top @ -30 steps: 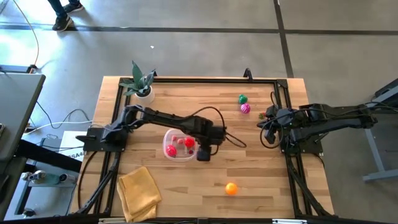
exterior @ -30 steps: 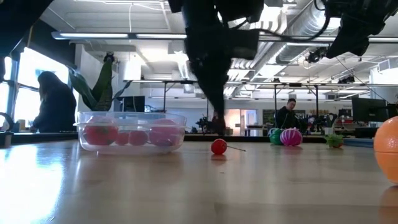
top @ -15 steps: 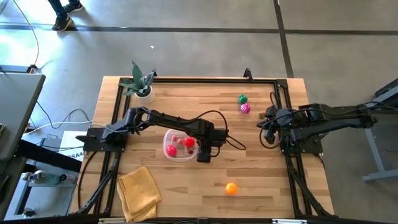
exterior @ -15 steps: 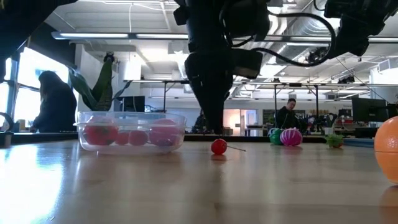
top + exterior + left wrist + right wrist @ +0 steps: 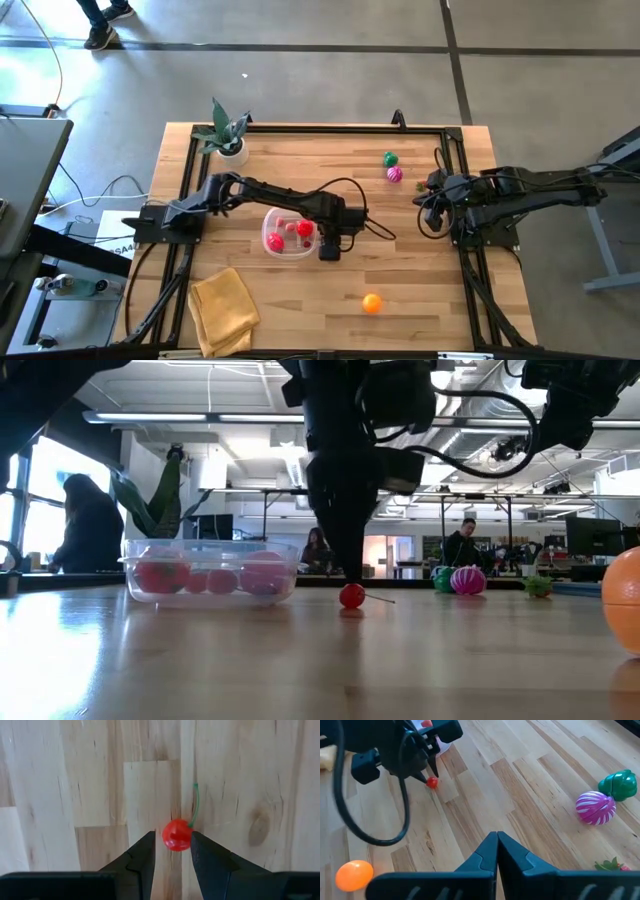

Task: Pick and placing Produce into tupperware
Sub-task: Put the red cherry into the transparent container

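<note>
A small red cherry [image 5: 176, 834] with a thin green stem [image 5: 194, 805] lay on the wooden surface [image 5: 420, 270], just beside the tupperware [image 5: 285, 234], which already held red pieces. The left end effector [image 5: 172, 851] was seen part open just above the cherry's round body, one finger on each side. The toy was judged light, hard and smooth, so liable to squirt out; the body, not the flimsy stem, was judged the place to hold. The right end effector [image 5: 497, 845] was kept shut, empty, at the surface's right edge.
</note>
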Controlling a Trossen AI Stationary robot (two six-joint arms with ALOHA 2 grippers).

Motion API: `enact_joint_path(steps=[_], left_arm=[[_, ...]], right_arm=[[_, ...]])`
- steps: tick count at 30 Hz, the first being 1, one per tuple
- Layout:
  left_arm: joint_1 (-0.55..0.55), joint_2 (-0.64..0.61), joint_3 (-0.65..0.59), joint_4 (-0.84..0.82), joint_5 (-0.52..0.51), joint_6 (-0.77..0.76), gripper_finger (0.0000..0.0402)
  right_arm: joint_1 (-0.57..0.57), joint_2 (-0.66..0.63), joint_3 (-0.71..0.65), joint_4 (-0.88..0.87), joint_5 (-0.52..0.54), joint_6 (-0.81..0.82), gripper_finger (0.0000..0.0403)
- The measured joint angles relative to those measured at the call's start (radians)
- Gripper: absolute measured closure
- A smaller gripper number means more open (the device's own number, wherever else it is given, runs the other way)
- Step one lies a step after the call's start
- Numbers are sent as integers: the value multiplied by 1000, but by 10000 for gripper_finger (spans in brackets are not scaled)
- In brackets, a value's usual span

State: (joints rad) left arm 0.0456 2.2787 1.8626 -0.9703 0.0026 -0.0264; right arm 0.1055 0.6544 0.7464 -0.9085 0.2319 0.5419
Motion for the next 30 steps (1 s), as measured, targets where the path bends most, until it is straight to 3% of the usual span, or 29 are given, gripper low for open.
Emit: enact_joint_path(steps=[13, 24, 30], left_arm=[[7, 21, 0, -11, 35, -58, 290], [7, 24, 0, -21, 20, -55, 225], [6, 24, 0, 2, 19, -22, 231]], right_arm=[[0, 0, 0, 0, 0, 0, 402], [0, 0, 0, 0, 0, 0, 402], [0, 0, 0, 0, 0, 0, 402]])
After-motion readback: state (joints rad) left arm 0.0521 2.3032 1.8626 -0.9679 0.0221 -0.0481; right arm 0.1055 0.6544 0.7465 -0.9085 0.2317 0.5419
